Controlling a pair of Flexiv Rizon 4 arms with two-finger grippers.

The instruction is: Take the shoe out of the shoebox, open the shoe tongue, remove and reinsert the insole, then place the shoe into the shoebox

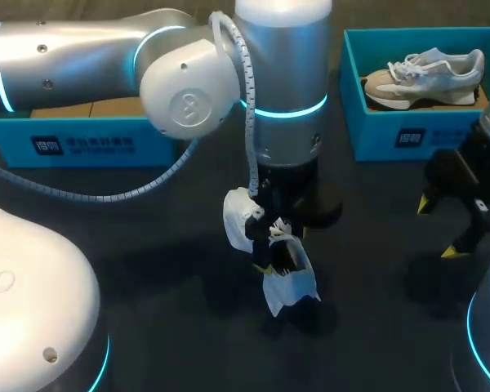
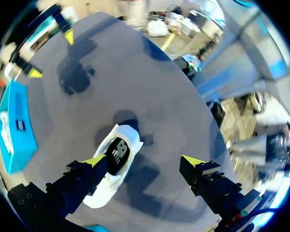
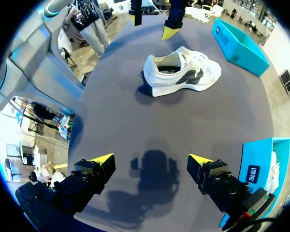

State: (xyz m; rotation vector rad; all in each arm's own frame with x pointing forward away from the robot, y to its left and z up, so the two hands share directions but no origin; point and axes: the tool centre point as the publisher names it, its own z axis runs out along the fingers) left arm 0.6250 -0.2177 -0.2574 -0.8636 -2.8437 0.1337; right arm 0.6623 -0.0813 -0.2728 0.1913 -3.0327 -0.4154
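Left gripper (image 2: 144, 162) hangs released over the white shoe (image 2: 117, 154); right gripper (image 3: 151, 159), also released, sits near the far-right shoebox (image 1: 376, 135). Left arm (image 1: 282, 82) partly hides the shoe from overhead; the right wrist view shows it whole.

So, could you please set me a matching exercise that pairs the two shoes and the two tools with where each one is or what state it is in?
Things:
1. white shoe
2. grey shoe
3. left tool
4. right tool

Places or states:
A. inside the blue box
B. open, over bare table
C. lying on the table, outside any box
D. open, above the white shoe

Pairs: 1-C, 2-A, 3-D, 4-B.
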